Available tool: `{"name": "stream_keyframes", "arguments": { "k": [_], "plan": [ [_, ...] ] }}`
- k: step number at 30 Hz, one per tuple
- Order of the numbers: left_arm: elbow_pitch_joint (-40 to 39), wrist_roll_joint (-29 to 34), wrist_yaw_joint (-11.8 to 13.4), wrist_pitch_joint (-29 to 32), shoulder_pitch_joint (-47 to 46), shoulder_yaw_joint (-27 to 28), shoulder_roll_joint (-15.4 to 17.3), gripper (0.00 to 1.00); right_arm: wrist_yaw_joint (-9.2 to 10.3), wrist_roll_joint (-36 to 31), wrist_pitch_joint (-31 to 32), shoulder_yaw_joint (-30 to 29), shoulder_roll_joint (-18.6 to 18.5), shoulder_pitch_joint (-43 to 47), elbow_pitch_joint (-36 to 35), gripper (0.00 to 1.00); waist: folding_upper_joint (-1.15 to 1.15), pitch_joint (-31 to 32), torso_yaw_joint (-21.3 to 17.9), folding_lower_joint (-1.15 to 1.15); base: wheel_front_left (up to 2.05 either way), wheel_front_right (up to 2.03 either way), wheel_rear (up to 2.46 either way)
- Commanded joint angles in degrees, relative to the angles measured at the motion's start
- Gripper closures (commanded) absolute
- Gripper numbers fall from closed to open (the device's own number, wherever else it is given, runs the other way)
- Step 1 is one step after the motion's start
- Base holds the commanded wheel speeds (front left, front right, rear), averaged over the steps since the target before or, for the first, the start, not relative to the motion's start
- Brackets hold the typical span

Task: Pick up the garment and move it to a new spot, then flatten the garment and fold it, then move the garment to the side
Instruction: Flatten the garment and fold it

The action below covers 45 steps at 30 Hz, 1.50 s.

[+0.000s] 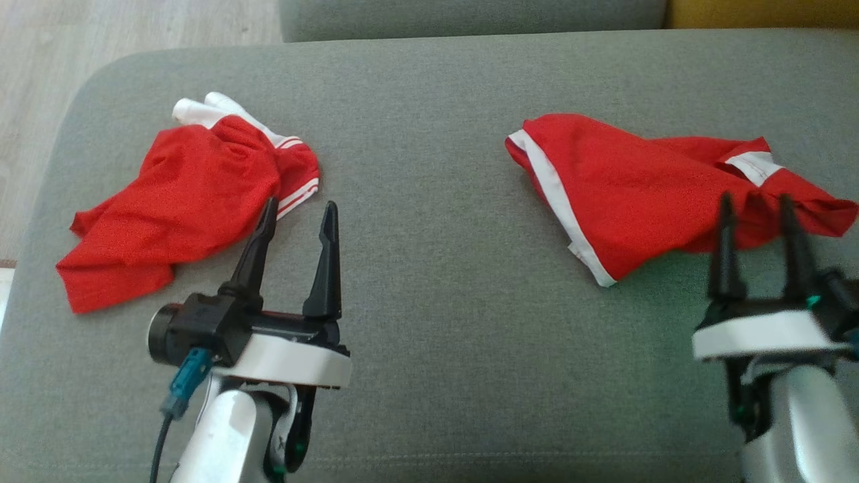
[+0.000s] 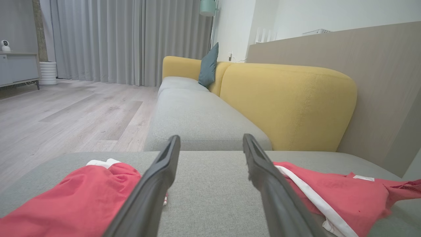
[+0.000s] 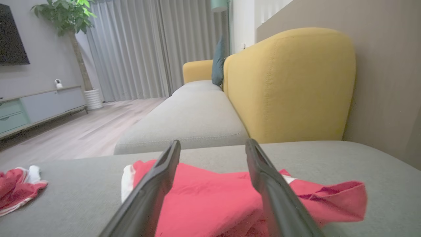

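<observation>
Hanging nearest, over the grey sofa cushion [image 1: 429, 302]: left claw [image 1: 300, 204] and right claw [image 1: 754, 198], both standing wide, gripping nothing. Lying crumpled on the cushion at the right claw's fingertips: red garment [image 1: 624, 194]. Lying further left, beside the left claw: second red garment [image 1: 174, 194]. Standing beyond: yellow backrest [image 3: 289, 85].

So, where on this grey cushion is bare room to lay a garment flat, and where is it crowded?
Free: the middle of the grey cushion, between the left red garment and the right red garment, and the strip along its far edge. Crowded: the left end by the left gripper, and the right end, where the right gripper stands at its garment.
</observation>
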State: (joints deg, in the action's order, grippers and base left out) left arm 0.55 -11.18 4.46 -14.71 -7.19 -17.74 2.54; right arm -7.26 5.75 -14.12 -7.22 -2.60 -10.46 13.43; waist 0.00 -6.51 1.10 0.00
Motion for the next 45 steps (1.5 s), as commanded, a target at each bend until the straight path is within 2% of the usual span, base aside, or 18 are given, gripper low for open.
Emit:
{"name": "stream_keyframes", "arguments": {
  "k": [1, 5, 9, 16, 29, 30, 31, 32, 39, 45],
  "plan": [
    [-2.1, -0.2, -0.1, -0.3, -1.1, 1.7, 0.3, 0.00, -0.23, -0.3, -0.3, 1.7, -0.3, -1.5, -2.3, 0.00, 0.00, 0.0, 0.2, 0.00, 0.00, 0.00, 0.00],
    [-2.1, -0.5, -0.1, -0.3, -1.0, 1.3, 0.3, 0.00, -0.23, -3.1, 1.5, 6.2, -0.3, 1.3, -2.8, 0.00, 0.00, 0.0, 1.1, 0.00, 0.00, 0.00, 0.00],
    [-2.2, -0.6, 0.0, -0.3, -1.1, 1.0, 0.3, 0.00, -0.23, -6.7, 6.6, 10.6, -0.3, 3.3, -0.3, 0.00, 0.00, -0.6, 2.4, 0.00, 0.00, 0.00, 0.00],
    [-2.2, -0.9, 0.0, -0.3, -1.4, 0.6, 0.3, 0.00, -0.23, -5.8, 11.7, 9.2, -0.3, 3.6, 4.5, 0.00, 0.00, -2.3, 4.6, 0.00, 0.00, 0.00, 0.00],
    [-2.0, -1.1, 0.1, -0.3, -2.9, 0.1, 0.3, 0.00, -0.23, -5.8, 10.9, 6.5, -0.3, -2.8, 14.9, 0.00, 0.00, -5.2, 6.4, 0.00, 0.00, 0.00, 0.00],
    [-1.9, -1.1, 0.1, -0.3, -3.0, 0.2, 0.3, 0.00, -0.23, -5.8, 10.5, 6.5, -0.3, -3.6, 15.6, 0.20, 0.00, -5.3, 6.3, 0.00, 0.00, 0.00, 0.00],
    [-1.9, -1.0, 0.1, -0.3, -3.1, 0.2, 0.3, 0.00, -0.23, -5.8, 9.9, 6.5, -0.3, -4.3, 16.0, 0.83, 0.00, -5.4, 6.2, 0.00, 0.00, 0.00, 0.00],
    [-1.8, -1.0, 0.1, -0.3, -3.2, 0.2, 0.3, 0.00, -0.23, -5.6, 9.0, 6.5, -0.3, -5.0, 16.3, 1.00, 0.00, -5.3, 6.1, 0.00, 0.00, 0.00, 0.00],
    [-1.3, -1.1, 0.0, -0.3, -3.2, 0.2, 0.3, 0.00, -0.23, -6.1, 3.4, 7.4, -0.3, -10.3, 13.7, 1.00, 0.00, -3.2, 5.4, 0.00, 0.00, 0.00, 0.00],
    [-1.2, -1.5, 0.4, -0.3, -2.6, -0.1, 0.3, 0.00, -0.23, -10.6, 4.7, 6.3, -0.3, -17.7, 9.4, 1.00, 0.00, -1.0, 5.9, 0.00, 0.00, 0.00, 0.00]
  ]
}}
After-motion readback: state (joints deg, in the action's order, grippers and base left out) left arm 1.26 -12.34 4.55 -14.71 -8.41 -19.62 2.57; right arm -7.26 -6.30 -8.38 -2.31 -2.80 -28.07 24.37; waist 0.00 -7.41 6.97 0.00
